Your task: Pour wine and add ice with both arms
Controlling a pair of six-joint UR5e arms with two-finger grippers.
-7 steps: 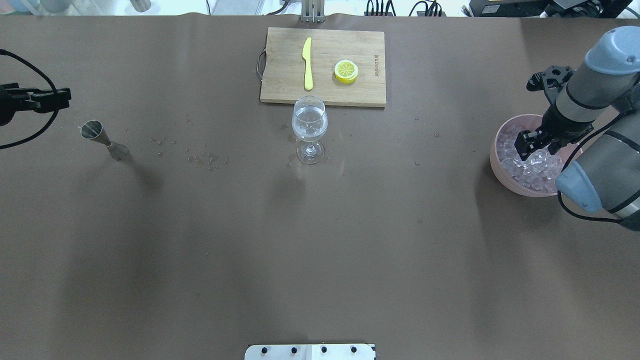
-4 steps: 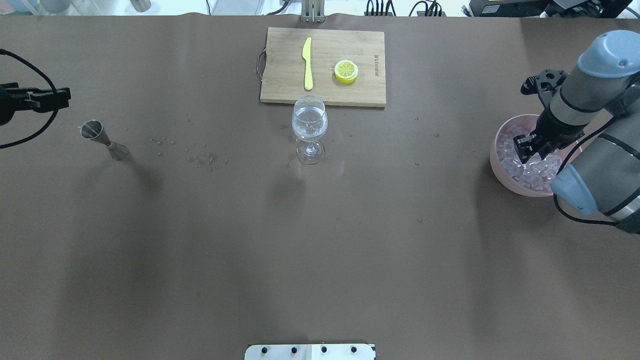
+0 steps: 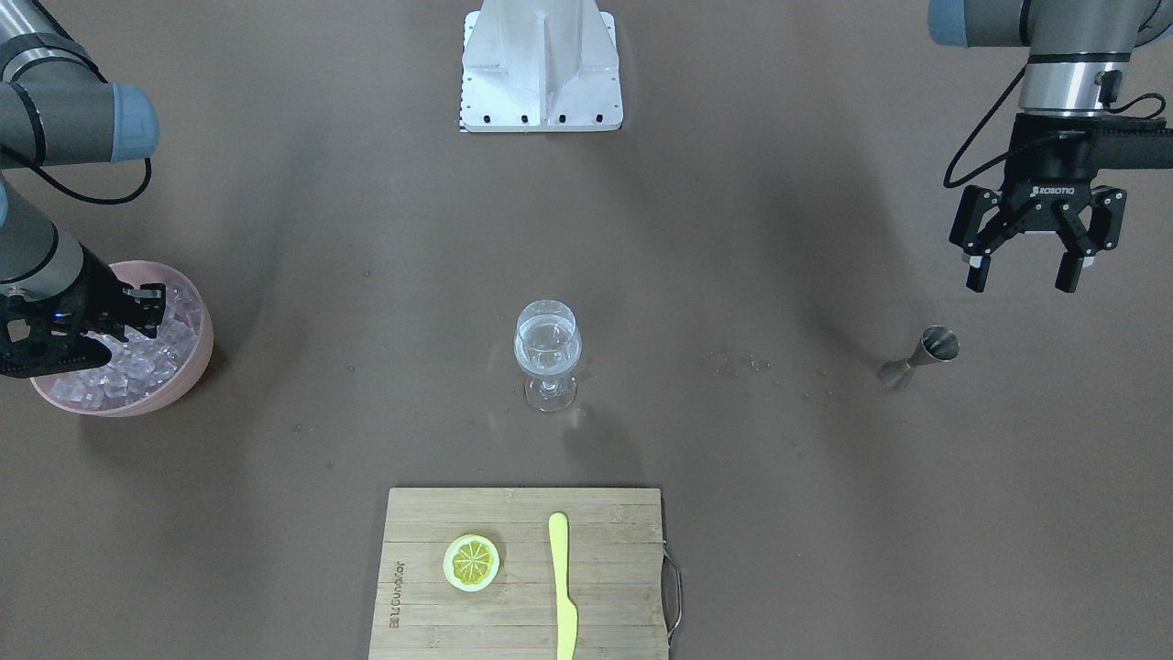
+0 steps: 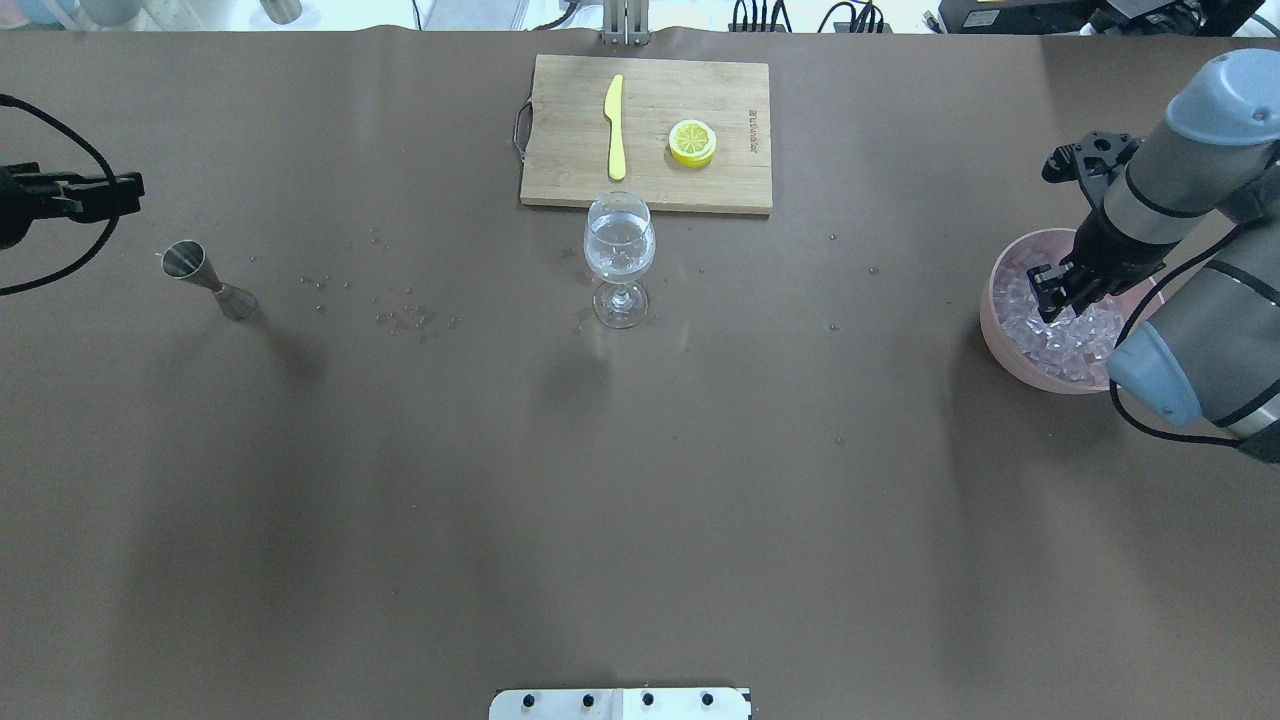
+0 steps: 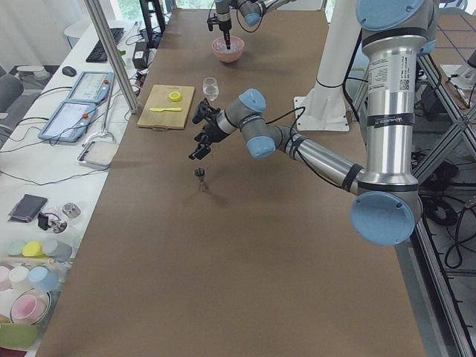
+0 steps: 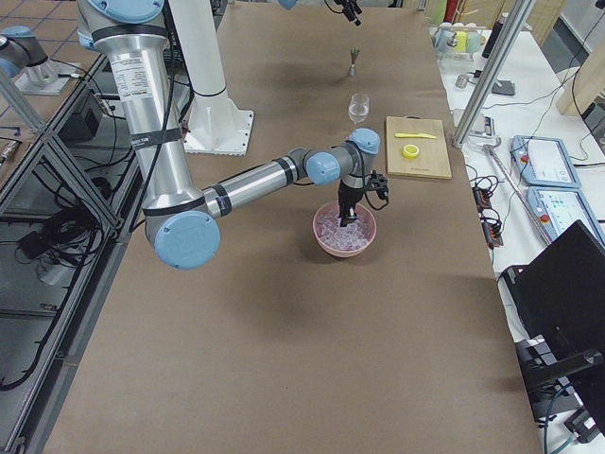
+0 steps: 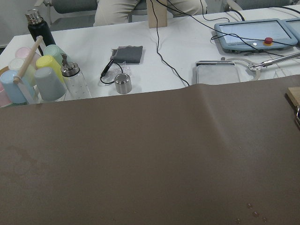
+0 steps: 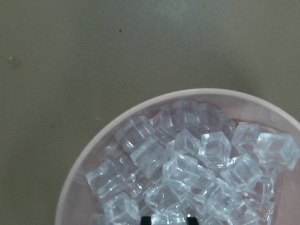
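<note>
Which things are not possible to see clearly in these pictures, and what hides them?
Whether the right gripper grips any ice: right wrist view cuts its fingertips at the bottom edge; overhead, too small.
Whether the jigger is empty: too small in every view.
Whether the wine glass holds ice: clear on clear, too small.

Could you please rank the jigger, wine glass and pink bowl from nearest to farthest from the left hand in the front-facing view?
1. jigger, close by the left hand
2. wine glass, mid-table
3. pink bowl, at the opposite end
</note>
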